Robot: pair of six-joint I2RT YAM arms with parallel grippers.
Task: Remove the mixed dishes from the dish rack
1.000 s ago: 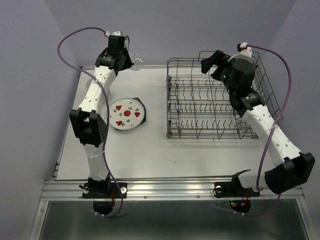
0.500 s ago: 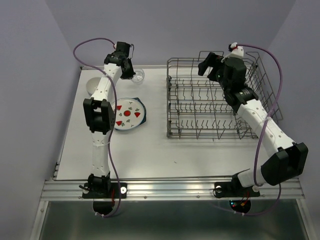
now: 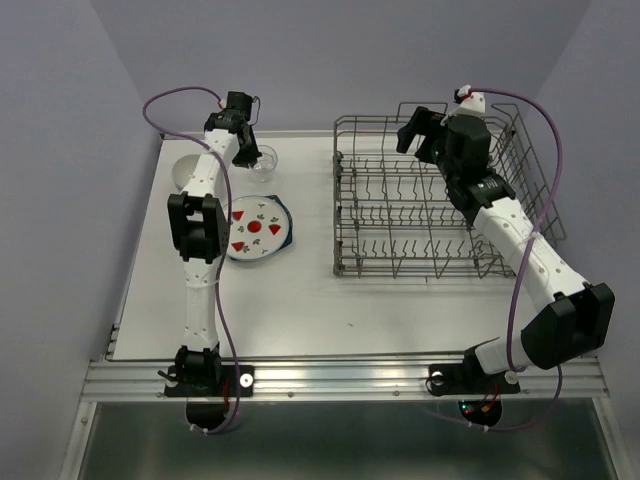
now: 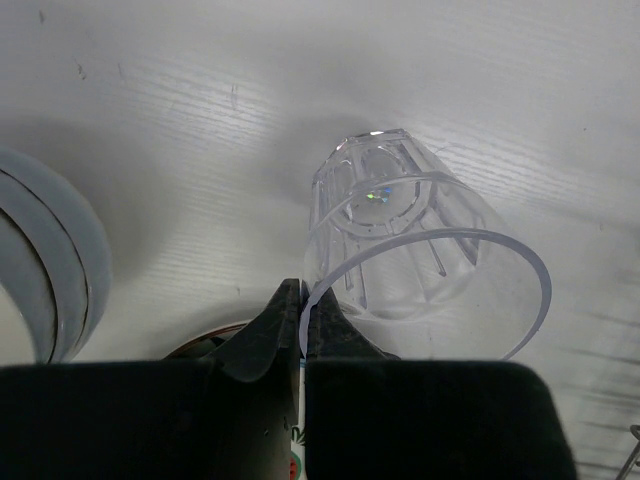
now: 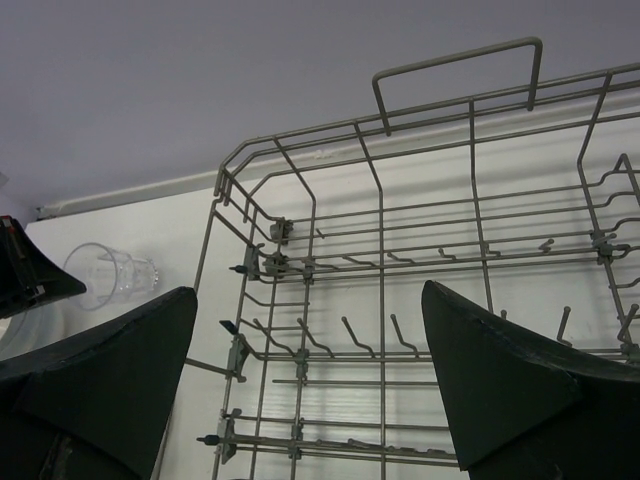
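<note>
Glass tumbler (image 4: 400, 240) is being set down, pinched by its rim in the left gripper (image 4: 302, 305), on the table (image 3: 300, 300) beside the strawberry plate (image 3: 255, 228) (white bowl (image 3: 183, 172) nearby), while the right gripper (image 5: 308, 300) is hovering spread wide over the dish rack (image 3: 430, 210).

We see a white table (image 3: 300, 310), its top faintly streaked, with pale lavender walls (image 3: 330, 50) standing at 9, 12 and 3 o'clock. A silver metal rail (image 3: 340, 375) runs along the table's edge at 6 o'clock. A small dark speck (image 3: 351, 323) lies on the tabletop toward 6 o'clock, near that rail.
</note>
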